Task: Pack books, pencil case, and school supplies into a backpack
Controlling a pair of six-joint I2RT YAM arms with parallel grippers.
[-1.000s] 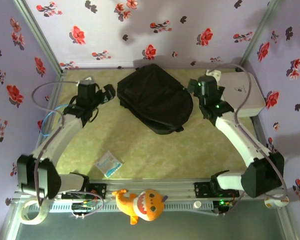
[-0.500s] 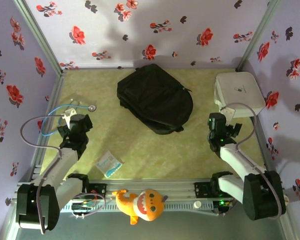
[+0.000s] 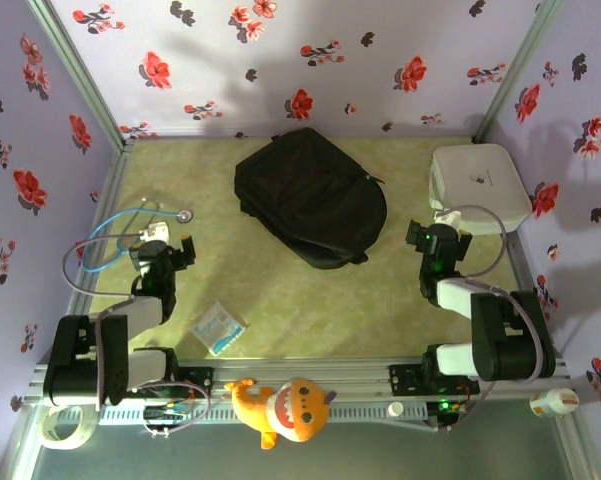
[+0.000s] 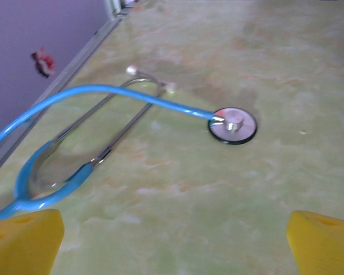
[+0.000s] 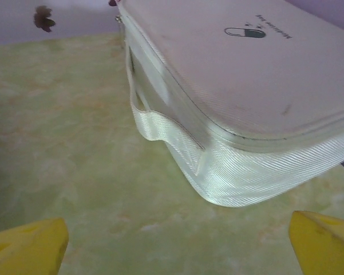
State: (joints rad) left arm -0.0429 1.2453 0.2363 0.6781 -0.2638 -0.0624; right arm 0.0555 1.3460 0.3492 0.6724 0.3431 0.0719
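Blue stethoscope (image 4: 233, 125) before wide-open empty left pincer (image 4: 174, 243), white box (image 5: 229, 86) just before wide-open empty right pincer (image 5: 174, 243).

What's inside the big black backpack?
The large black soft fabric backpack lies flat on the yellow-green table. Only its dark outside shows; the fabric hides whatever is inside, so I cannot tell.

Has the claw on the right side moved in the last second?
Yes. The right claw has pulled back toward the arms' bases: from the white box's far left corner to just off its near left corner, open and empty.
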